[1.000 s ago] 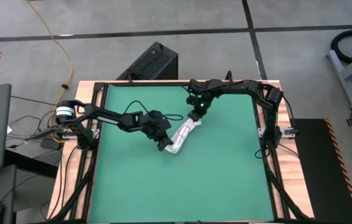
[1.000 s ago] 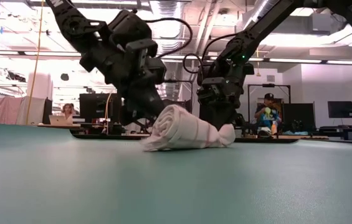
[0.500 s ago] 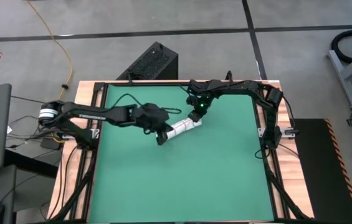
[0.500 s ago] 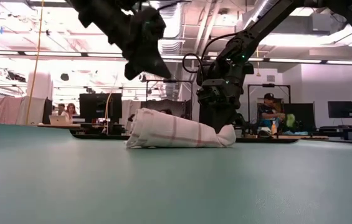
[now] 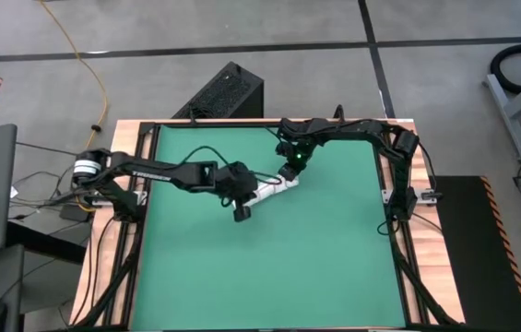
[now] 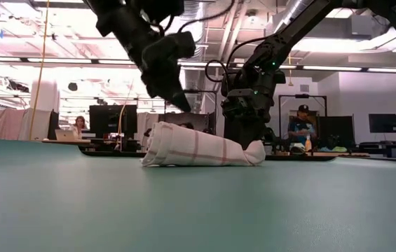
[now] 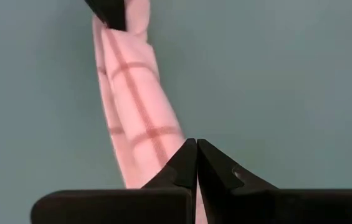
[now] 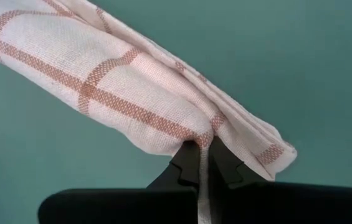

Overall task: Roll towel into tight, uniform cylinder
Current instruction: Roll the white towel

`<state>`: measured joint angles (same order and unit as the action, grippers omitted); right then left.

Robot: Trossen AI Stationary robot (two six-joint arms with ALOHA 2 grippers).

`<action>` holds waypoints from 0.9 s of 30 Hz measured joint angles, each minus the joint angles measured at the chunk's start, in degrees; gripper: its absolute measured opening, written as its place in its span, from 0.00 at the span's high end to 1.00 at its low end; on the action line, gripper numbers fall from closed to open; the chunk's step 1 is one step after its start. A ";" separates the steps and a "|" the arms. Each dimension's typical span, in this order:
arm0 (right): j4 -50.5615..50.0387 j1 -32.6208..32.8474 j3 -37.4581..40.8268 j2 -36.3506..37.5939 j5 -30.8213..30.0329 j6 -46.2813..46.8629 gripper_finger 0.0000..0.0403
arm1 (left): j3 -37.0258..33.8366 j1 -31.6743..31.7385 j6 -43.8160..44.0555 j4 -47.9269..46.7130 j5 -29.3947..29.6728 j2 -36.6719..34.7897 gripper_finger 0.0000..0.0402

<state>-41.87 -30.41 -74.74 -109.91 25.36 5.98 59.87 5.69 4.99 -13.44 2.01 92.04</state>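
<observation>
The towel [image 5: 269, 191], white with thin red grid lines, lies rolled into a short cylinder on the green mat [image 5: 269, 267], a little beyond the mat's middle. In the low view the towel [image 6: 198, 149] rests along its whole length. My left gripper [image 6: 183, 106] hangs shut above the roll's left end, clear of it; the left wrist view shows the towel [image 7: 135, 93] below its shut fingertips [image 7: 197, 149]. My right gripper [image 8: 204, 152] is shut on the roll's right end, also seen from above [image 5: 290, 175]. My right gripper pinches the towel's right end [image 8: 208, 138] between its two fingers, where the roll flattens into several layered edges. The fingers come slanting down from the far right side. That end sits low at the mat, and the roll lies on the mat away from the fingers.
A black frame [image 5: 398, 231] borders the mat, with wooden table edge outside it. A black box [image 5: 228, 90] stands beyond the far edge. A thin cable [image 5: 195, 152] loops over the mat's far left. People sit in the room behind [image 6: 301, 126].
My left gripper has risen off the roll's left end and rolled its wrist, staying shut. The towel's left end, which was bent toward the near edge, has swung toward the far left, and the roll now lies straight. The right-held end stayed where it was.
</observation>
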 joint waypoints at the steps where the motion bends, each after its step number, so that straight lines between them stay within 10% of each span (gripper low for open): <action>1: 0.07 0.00 0.00 0.00 0.00 -0.01 0.96 | -0.01 0.49 -0.32 -0.02 -0.94 0.01 1.00; 27: -0.85 0.00 0.02 -0.07 0.24 -1.95 0.96 | -0.61 4.18 -2.74 -0.04 -2.62 5.93 1.00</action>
<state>-42.72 -30.41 -74.72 -109.97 25.61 4.03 59.26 9.87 2.25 -13.48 -0.61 97.97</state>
